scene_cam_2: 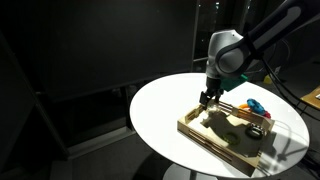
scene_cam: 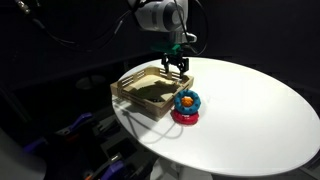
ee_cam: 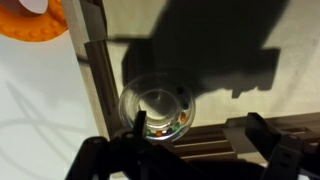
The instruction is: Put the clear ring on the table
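In the wrist view part of the orange ring shows left of the wooden tray. The clear ring rests in the tray's corner, not yet grasped. The gripper hovers over it, jaws spread. The next move likely calls for descending, pinching the ring's rim and lifting it over the tray wall.

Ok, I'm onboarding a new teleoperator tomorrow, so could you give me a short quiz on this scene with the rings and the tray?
1. True or false: the clear ring already lies on the bare white top of the table.
2. What stands on the table beside the wooden tray? A) a stack of blue, orange and red rings; B) a mug; C) a bottle.
3. Fill in: the end effector hangs over the tray with its jaws ____.

Key: 1 false, the ring sits inside the tray near a corner; 2 A; 3 open.
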Robot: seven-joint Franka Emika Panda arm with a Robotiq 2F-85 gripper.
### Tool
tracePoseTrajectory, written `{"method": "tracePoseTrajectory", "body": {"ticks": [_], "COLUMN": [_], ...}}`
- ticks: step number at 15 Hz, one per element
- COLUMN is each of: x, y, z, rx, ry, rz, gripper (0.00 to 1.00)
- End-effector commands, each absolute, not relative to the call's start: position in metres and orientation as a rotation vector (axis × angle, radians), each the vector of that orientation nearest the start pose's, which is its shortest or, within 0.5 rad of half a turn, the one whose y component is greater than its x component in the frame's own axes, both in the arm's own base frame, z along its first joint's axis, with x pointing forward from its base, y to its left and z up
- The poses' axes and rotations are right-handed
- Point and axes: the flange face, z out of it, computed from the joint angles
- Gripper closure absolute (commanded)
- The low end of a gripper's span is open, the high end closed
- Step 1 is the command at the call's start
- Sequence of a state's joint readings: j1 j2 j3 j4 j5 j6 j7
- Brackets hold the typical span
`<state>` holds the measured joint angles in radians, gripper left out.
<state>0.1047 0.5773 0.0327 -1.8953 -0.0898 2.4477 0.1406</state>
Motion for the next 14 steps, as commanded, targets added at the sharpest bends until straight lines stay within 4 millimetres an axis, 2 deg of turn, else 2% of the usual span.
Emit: {"method": "tracePoseTrajectory", "body": {"ticks": [1, 14], "x": [0.634, 0.632], "y": [0.083, 0.083], "z": [0.188, 0.168], "rx": [-3.173, -3.149], "ry": [-0.141, -0.139], "rz": [0.022, 0.079], "gripper": [0.0, 0.0]}}
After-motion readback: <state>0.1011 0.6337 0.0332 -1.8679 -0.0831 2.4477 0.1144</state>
